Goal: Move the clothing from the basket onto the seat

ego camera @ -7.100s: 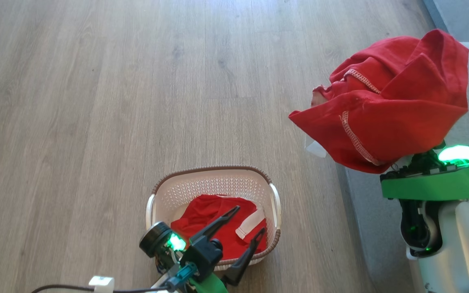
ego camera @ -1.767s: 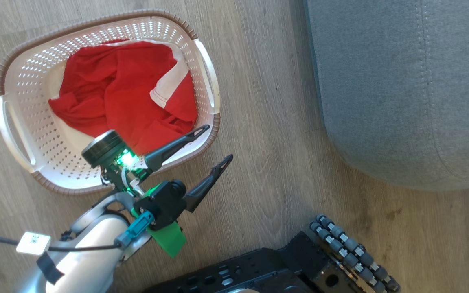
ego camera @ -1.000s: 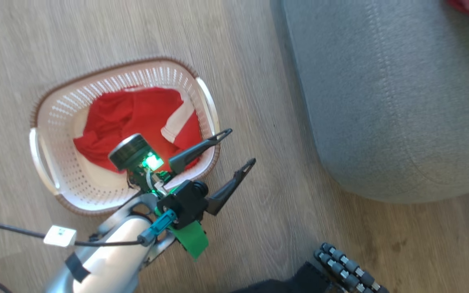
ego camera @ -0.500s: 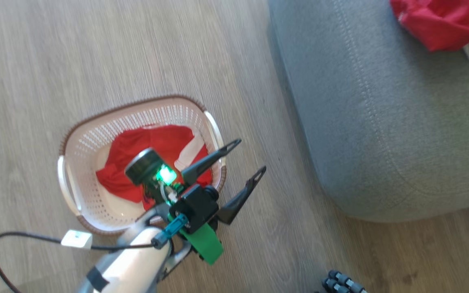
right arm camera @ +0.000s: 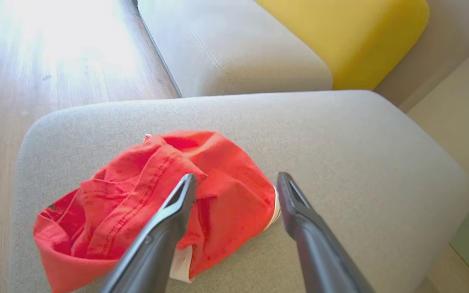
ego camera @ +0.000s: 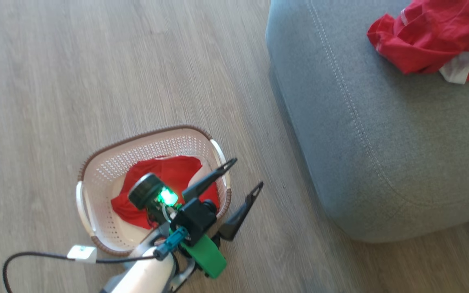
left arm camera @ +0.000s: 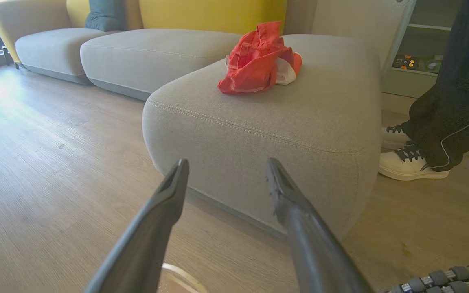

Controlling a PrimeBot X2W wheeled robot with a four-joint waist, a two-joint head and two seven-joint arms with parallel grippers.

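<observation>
Wood-plank floor (ego camera: pixel 96 61) lies under everything. Fingers spread wide and empty, the left gripper (ego camera: pixel 248 172) hangs across the basket (ego camera: pixel 100 175) rim at its 4 o'clock side. One red garment (ego camera: pixel 169 173) lies crumpled inside that basket. The right gripper (right arm camera: pixel 236 175), fingers likewise apart and holding nothing, is poised over the other red garment (right arm camera: pixel 136 183), which lies bunched on the grey seat (ego camera: pixel 401 142), at 2 o'clock from the basket.

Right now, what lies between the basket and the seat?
In the head view, bare wood floor; the open left gripper hangs over it beside the basket, short of the seat.
</observation>
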